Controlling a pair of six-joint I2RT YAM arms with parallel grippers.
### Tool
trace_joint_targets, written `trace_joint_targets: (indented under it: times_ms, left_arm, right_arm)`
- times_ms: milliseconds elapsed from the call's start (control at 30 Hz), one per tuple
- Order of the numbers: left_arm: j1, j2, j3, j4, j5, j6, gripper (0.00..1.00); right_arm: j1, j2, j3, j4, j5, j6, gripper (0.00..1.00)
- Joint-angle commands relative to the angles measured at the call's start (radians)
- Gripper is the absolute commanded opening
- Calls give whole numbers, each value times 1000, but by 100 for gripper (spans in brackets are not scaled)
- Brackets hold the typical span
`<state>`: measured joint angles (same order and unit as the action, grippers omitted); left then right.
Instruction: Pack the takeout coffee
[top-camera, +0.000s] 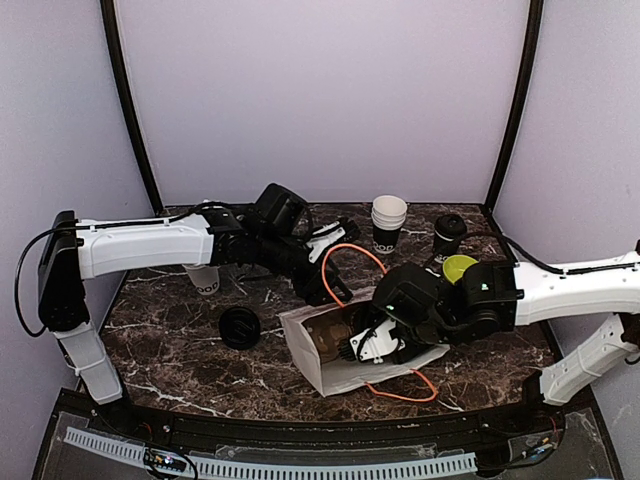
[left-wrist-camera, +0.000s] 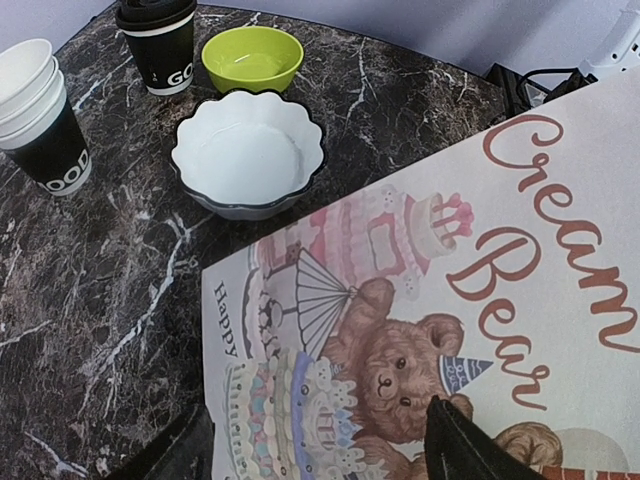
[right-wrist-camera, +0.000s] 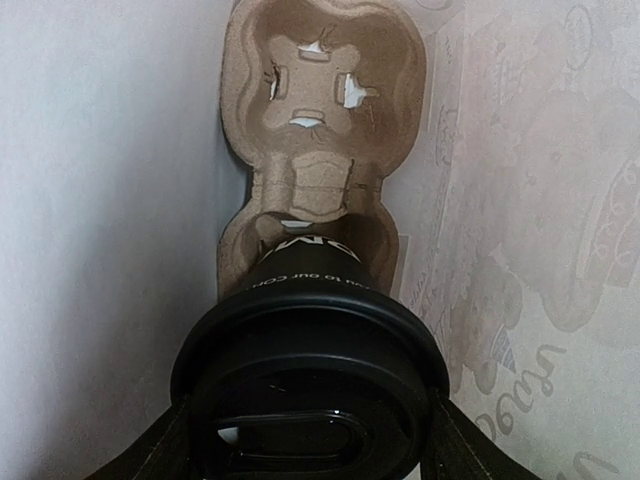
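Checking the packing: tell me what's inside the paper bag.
A cardboard two-cup carrier, far pocket empty. A lidded black coffee cup sits in the near pocket, gripped by the right hand. The lid hides the cup's base and the pocket floor.

We look on pale lavender walls (top-camera: 320, 90), two black poles (top-camera: 132, 110) and a dark, white-veined marble table (top-camera: 170, 340), evenly lit.
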<state>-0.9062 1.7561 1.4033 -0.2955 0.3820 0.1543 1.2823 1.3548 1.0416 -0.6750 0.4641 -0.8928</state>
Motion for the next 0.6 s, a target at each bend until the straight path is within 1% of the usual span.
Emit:
trace_joint_targets:
  times_ms: [0,233,567]
  left_arm:
    - [-3,2,-18,-27,17,18,75]
    - [-2,4,-20,-27,21,19,75]
    - [-2,5,-21,-30,9,26,75]
  right_arm:
    - [-17,25,-3,33,11,8,56]
    - [-41,47,-32,106,13,-15,55]
    - [-46,40,-49,39,-110,-12,55]
